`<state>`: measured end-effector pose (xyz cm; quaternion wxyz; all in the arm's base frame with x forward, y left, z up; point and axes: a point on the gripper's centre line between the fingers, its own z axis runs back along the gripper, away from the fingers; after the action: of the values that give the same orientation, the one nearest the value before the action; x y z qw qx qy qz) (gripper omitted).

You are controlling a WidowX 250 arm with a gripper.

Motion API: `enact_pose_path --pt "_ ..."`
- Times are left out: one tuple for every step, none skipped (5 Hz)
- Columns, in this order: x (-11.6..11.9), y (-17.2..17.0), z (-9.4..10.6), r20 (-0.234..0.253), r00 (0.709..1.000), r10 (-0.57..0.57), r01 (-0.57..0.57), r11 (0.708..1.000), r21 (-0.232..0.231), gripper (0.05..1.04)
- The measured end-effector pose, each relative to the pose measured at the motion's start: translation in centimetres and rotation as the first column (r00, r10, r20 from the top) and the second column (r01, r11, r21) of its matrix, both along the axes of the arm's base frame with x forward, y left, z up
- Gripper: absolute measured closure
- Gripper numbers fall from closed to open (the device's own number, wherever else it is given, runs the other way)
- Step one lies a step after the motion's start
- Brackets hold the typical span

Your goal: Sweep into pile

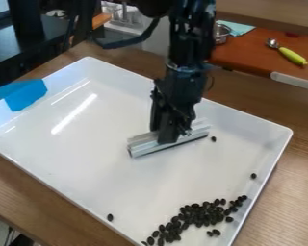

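near the middle of the white tray (pixel 73 163), the black gripper (pixel 171 138) hangs down, pinching a pale metal bar (pixel 144 147). most of the dark beans (pixel 201 214) lie loosely heaped toward the view's lower right; one stray (pixel 213 139) sits just beside the bar's right end, another (pixel 253 176) near the right wall, another (pixel 110 217) by the lower-left wall.

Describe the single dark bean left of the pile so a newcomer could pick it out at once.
Find the big white tray on the wooden table. Just inside its lower-left edge lies a small, dark, oval bean. It is the only bean lying alone to the left of the dark pile.
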<state>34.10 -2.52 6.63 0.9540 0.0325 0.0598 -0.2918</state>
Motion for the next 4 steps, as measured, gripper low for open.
enact_pose_path --pt "-0.1 -1.0 0.0 -0.003 1.000 -0.016 0.016 1.000 -0.006 0.741" --pt "-0.5 -3.0 0.0 -0.011 0.998 -0.060 0.059 0.998 -0.020 0.741" --pt "-1.5 -5.0 -0.1 -0.034 0.994 -0.100 0.099 0.995 -0.034 0.741" --pt "-3.1 -7.0 0.3 -0.053 0.988 -0.144 0.141 0.988 -0.057 0.742"
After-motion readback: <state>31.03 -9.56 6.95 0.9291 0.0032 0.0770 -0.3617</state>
